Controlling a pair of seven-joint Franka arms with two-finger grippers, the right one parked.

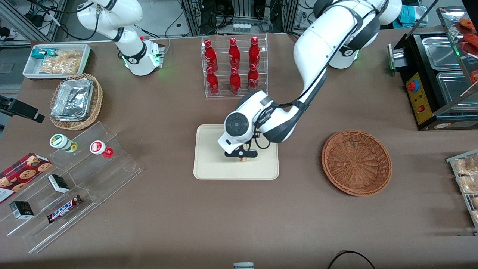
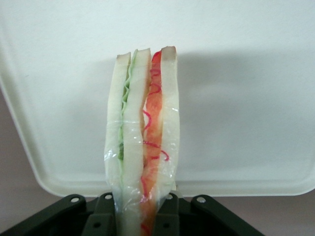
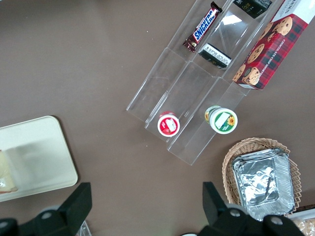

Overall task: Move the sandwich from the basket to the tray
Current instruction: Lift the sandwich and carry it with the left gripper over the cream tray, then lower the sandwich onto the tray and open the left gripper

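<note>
On the desk point(image 1: 239, 224) the tray point(image 1: 209, 164) lies at the middle, nearer the front camera than the rack of red bottles point(image 1: 234, 67). The hand point(image 1: 241, 156) hangs low over the tray's near half, and its fingers point(image 2: 165, 216) are clamped on the sandwich point(image 2: 145, 147), one on each bread face at the wide end. The wedge stands on edge with its layers upright and its narrow end pointing over the tray's bare surface. Whether it already touches the tray cannot be told. Toward the working arm's end of the desk sits the basket point(image 1: 356, 162), well apart from the tray and holding nothing visible.

The sandwich looks light and soft. The bread would give under a hard squeeze, and the clear wrap is likely slick, so a gentle, even grip across the flat faces seems the sensible hold, as it has now. Gripping the cut edges would probably crush the filling or let the wedge twist. Judging by this, the carry is nearly done. What remains is to lower the sandwich and let go, and the thin wedge may tip onto its side once freed.
</note>
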